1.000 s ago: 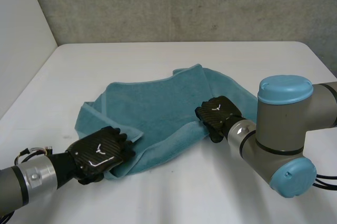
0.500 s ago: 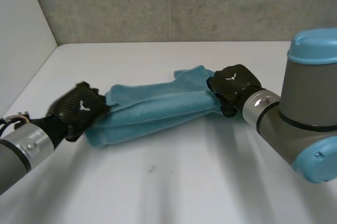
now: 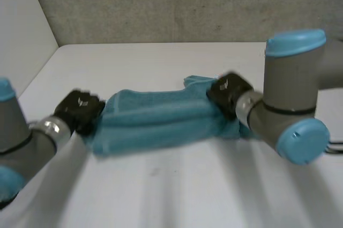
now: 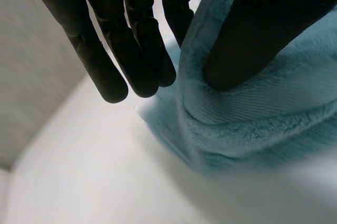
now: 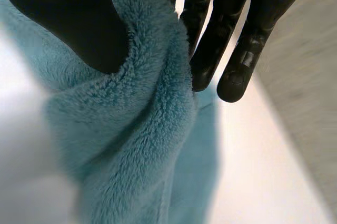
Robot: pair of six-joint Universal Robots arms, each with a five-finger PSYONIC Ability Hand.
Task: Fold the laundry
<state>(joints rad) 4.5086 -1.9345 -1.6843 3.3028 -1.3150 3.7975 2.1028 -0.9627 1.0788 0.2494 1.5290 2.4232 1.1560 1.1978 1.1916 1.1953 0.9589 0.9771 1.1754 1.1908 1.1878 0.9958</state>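
Left arm point(image 3: 24, 150) and right arm point(image 3: 289, 86) come in grey, fat round joints, light-blue caps, silver wrist collars. Left hand point(image 3: 80, 109) and right hand point(image 3: 229, 89) are black, possibly carbon weave, each with a small white mark; fingers point(image 5: 247, 39) glossy, round-tipped

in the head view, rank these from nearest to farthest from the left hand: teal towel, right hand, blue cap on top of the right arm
1. teal towel: touching, its end pinched by the left hand.
2. right hand: at the towel's opposite end.
3. top blue cap: beyond the right hand, on the right arm.
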